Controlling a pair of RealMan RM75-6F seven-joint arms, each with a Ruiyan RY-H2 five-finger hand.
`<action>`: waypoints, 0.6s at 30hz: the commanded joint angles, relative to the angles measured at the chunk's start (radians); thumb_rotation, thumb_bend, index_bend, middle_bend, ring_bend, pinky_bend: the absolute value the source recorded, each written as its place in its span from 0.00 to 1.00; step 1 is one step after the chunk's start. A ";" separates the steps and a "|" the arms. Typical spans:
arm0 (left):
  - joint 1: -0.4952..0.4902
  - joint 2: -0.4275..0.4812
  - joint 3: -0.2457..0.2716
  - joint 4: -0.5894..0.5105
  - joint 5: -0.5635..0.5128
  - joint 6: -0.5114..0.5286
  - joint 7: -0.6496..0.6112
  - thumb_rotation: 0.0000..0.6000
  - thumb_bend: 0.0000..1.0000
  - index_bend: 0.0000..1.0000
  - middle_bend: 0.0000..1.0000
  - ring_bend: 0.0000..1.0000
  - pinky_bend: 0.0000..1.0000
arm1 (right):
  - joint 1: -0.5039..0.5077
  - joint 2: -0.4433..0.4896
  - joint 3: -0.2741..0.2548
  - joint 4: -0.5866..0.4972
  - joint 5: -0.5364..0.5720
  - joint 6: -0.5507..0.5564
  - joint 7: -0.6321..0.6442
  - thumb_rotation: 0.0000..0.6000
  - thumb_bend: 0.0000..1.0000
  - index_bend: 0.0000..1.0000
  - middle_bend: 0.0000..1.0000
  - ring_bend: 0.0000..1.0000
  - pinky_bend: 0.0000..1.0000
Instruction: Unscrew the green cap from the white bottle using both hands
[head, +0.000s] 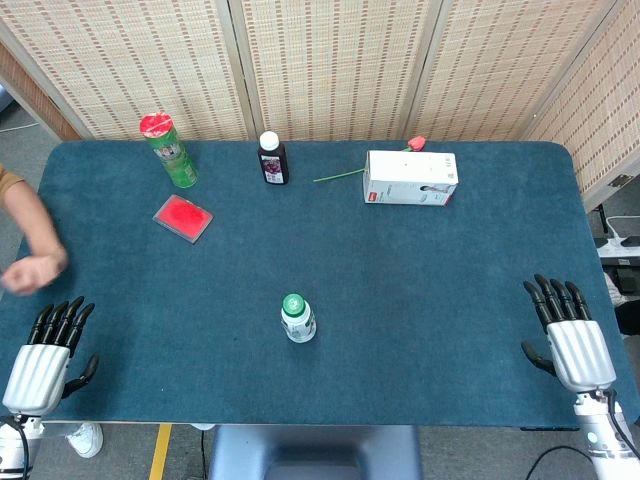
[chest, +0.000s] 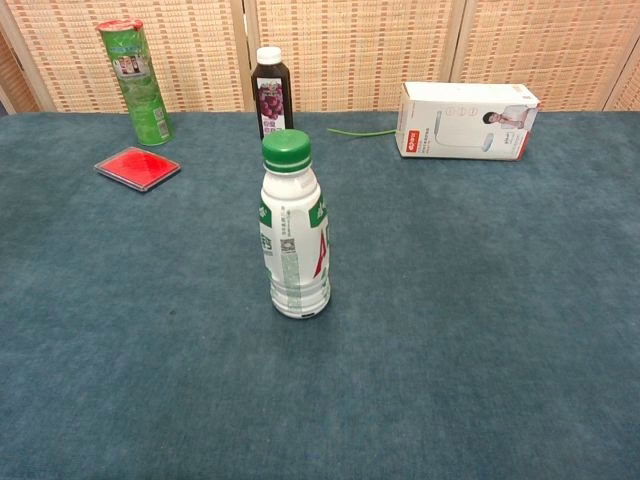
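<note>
The white bottle (head: 299, 323) (chest: 294, 248) stands upright near the table's middle front, its green cap (head: 293, 304) (chest: 286, 150) on top. My left hand (head: 48, 353) is held level above the table at the front left corner, fingers spread and empty, far from the bottle. My right hand (head: 570, 335) is held level above the table at the front right edge, fingers apart and holding nothing. Neither hand shows in the chest view.
At the back stand a green tube can (head: 170, 150) (chest: 137, 83), a dark juice bottle (head: 272, 159) (chest: 271, 92) and a white box (head: 410, 178) (chest: 466, 119). A red flat case (head: 182, 217) (chest: 138, 167) lies back left. A person's arm (head: 30, 240) reaches in at the left edge.
</note>
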 joint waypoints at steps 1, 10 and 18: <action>-0.007 -0.002 0.005 -0.004 0.003 -0.016 -0.009 1.00 0.41 0.00 0.00 0.00 0.00 | 0.003 -0.002 0.001 0.001 -0.001 -0.005 0.001 1.00 0.15 0.00 0.00 0.00 0.00; -0.153 -0.043 0.038 -0.055 0.075 -0.212 -0.461 1.00 0.39 0.00 0.00 0.00 0.03 | 0.049 0.039 0.027 -0.053 -0.042 -0.022 -0.010 1.00 0.15 0.00 0.00 0.00 0.00; -0.336 -0.179 -0.028 -0.082 0.026 -0.415 -0.910 1.00 0.34 0.00 0.00 0.00 0.00 | 0.165 0.182 0.090 -0.199 -0.019 -0.165 0.062 1.00 0.15 0.00 0.00 0.00 0.00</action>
